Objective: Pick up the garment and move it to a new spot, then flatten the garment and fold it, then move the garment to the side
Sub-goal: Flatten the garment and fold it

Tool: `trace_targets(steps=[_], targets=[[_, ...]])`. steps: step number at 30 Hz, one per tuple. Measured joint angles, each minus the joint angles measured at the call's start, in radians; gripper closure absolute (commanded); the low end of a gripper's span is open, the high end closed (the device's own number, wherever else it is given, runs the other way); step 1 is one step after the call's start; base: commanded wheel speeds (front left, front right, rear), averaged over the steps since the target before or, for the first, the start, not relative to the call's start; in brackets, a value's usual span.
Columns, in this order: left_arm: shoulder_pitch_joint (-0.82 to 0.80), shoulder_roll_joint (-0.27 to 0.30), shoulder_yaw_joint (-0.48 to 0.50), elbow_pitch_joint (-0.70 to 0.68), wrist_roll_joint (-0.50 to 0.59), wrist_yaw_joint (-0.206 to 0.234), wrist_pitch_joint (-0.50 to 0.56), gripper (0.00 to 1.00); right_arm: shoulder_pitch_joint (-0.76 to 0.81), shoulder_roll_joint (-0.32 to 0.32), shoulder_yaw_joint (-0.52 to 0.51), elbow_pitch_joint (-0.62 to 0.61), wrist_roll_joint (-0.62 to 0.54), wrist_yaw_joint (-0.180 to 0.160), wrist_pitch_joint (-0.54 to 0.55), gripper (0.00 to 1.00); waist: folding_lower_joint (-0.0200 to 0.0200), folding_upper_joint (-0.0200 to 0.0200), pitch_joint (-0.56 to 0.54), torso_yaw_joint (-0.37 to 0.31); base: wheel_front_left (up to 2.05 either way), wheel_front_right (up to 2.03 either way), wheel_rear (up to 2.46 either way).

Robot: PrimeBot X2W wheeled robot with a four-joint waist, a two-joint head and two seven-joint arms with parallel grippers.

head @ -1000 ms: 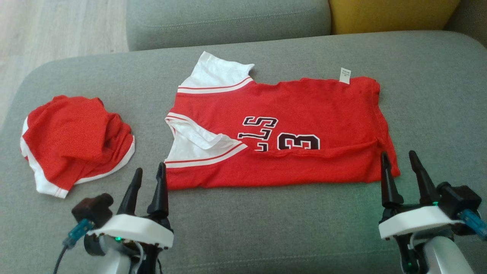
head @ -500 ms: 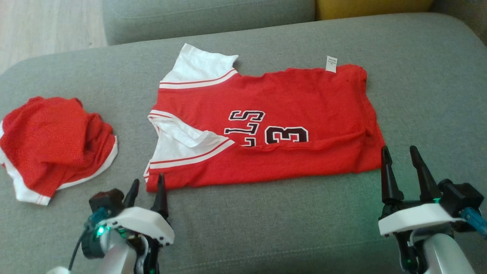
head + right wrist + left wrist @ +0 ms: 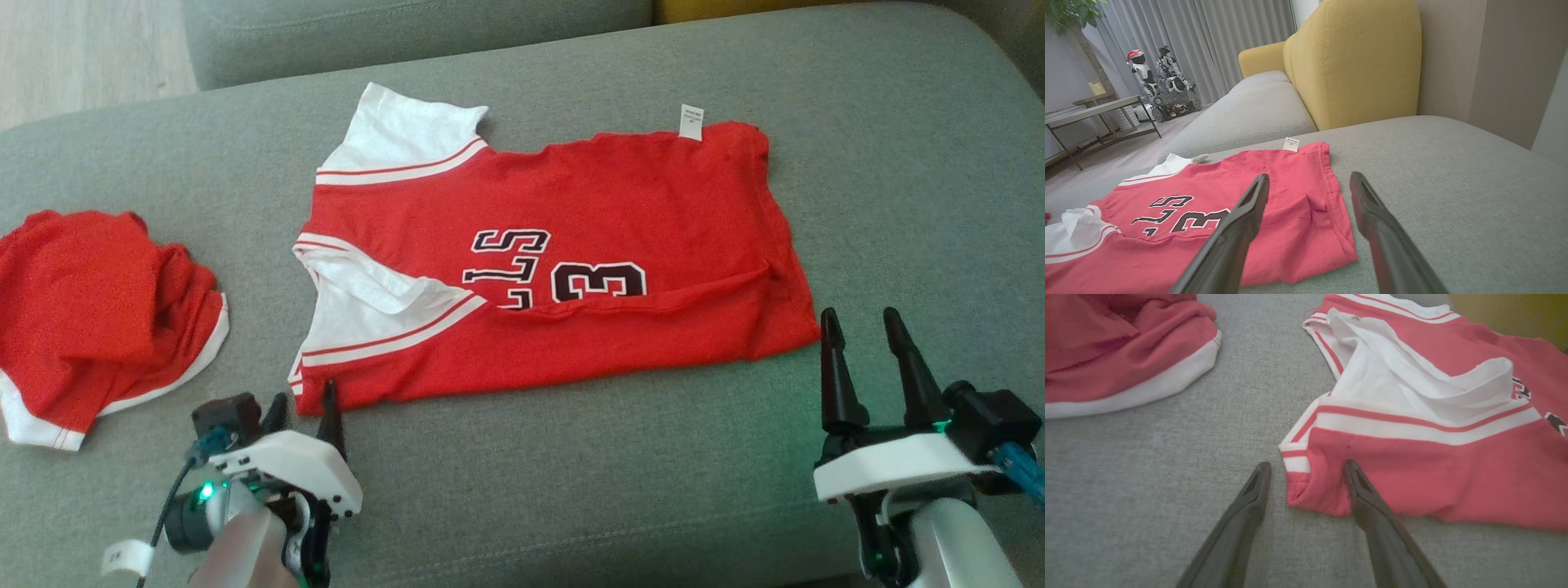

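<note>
The garment (image 3: 571, 212) is a red jersey with white sleeves and black lettering. It lies flat on the grey sofa seat (image 3: 571, 482), with its near long edge folded over. My left gripper (image 3: 304, 394) is open at the jersey's near left corner. In the left wrist view that corner (image 3: 1306, 477) lies between the fingers of my left gripper (image 3: 1307, 465), and the right fingertip (image 3: 1355, 477) rests over red cloth. My right gripper (image 3: 860, 317) stands open just off the near right corner. In the right wrist view the jersey (image 3: 1208, 212) spreads out to the left of my right gripper (image 3: 1309, 176).
A second red and white garment (image 3: 90, 302) lies crumpled on the seat to the left, seen close in the left wrist view (image 3: 1118, 347). A grey back cushion (image 3: 408, 33) and a yellow cushion (image 3: 1355, 61) bound the far side. Wooden floor (image 3: 82, 49) lies beyond the far left.
The camera has shifted, sliding the whole scene left and up. My left gripper has tipped down and come in to the jersey's near left corner. The right gripper holds its place.
</note>
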Motion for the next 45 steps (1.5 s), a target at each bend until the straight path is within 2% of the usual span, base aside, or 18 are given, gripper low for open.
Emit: trace_targets(steps=[1, 4, 6, 12, 16, 20, 26, 31, 32, 33, 40, 45], targets=[[-0.006, 0.000, -0.002, 0.010, 0.000, -0.012, -0.001, 1.00, 0.000, 0.000, -0.004, 0.000, 0.000, 0.000, 0.000, 0.00, 0.0000, 0.0000, 0.001, 0.002, 0.00, 0.00, 0.00], [-0.019, 0.000, -0.007, 0.023, -0.003, -0.048, -0.001, 1.00, 0.000, 0.001, -0.012, 0.001, 0.000, 0.000, 0.002, 0.00, 0.0000, 0.0000, 0.006, 0.012, 0.00, 0.00, 0.00], [-0.022, -0.004, -0.008, 0.011, -0.005, -0.051, -0.001, 1.00, -0.003, 0.004, -0.025, 0.008, 0.000, 0.000, 0.014, 0.00, 0.0000, 0.0000, 0.009, 0.023, 0.00, 0.00, 0.00], [-0.013, -0.006, 0.007, -0.162, 0.013, -0.065, 0.000, 1.00, -0.050, 0.025, -0.081, 0.092, 0.022, 0.000, 0.093, 0.00, 0.0000, 0.0000, 0.020, 0.063, 0.00, 0.00, 0.00], [0.026, -0.006, 0.013, -0.279, 0.028, -0.078, 0.000, 1.00, -0.107, 0.036, -0.182, 0.206, 0.014, 0.000, 0.159, 0.00, 0.0000, 0.0000, 0.031, 0.093, 0.00, 0.00, 0.00], [0.076, -0.005, -0.026, -0.335, 0.028, -0.085, 0.000, 1.00, -0.180, 0.040, -0.287, 0.318, -0.009, 0.000, 0.200, 0.00, 0.0000, 0.0000, 0.043, 0.125, 0.00, 0.00, 0.00], [0.083, -0.005, -0.073, -0.367, 0.026, -0.084, 0.000, 1.00, -0.279, 0.044, -0.291, 0.464, 0.034, 0.000, 0.226, 0.00, 0.0000, 0.0000, 0.068, 0.161, 0.00, 0.00, 0.00], [0.082, -0.005, -0.088, -0.367, 0.026, -0.077, 0.000, 1.00, -0.312, 0.042, -0.286, 0.522, 0.041, 0.000, 0.231, 0.00, 0.0000, 0.0000, 0.078, 0.171, 0.00, 0.00, 0.00], [0.082, -0.005, -0.090, -0.367, 0.026, -0.077, 0.000, 1.00, -0.322, 0.040, -0.279, 0.532, 0.046, 0.000, 0.233, 0.35, 0.0000, 0.0000, 0.079, 0.170, 0.00, 0.00, 0.00], [0.082, -0.005, -0.090, -0.365, 0.026, -0.077, 0.000, 1.00, -0.332, 0.039, -0.268, 0.540, 0.046, 0.000, 0.235, 1.00, 0.0000, 0.0000, 0.080, 0.170, 0.00, 0.00, 0.00], [0.082, -0.005, -0.084, -0.333, 0.032, -0.076, 0.000, 1.00, -0.345, 0.034, -0.220, 0.562, 0.029, 0.000, 0.235, 1.00, 0.0000, 0.0000, 0.066, 0.157, 0.00, 0.00, 0.00], [0.088, -0.003, -0.084, -0.277, 0.035, -0.077, 0.000, 1.00, -0.332, 0.003, -0.189, 0.558, 0.021, 0.000, 0.260, 1.00, 0.0000, 0.0000, 0.028, 0.150, 0.00, 0.00, 0.00]])
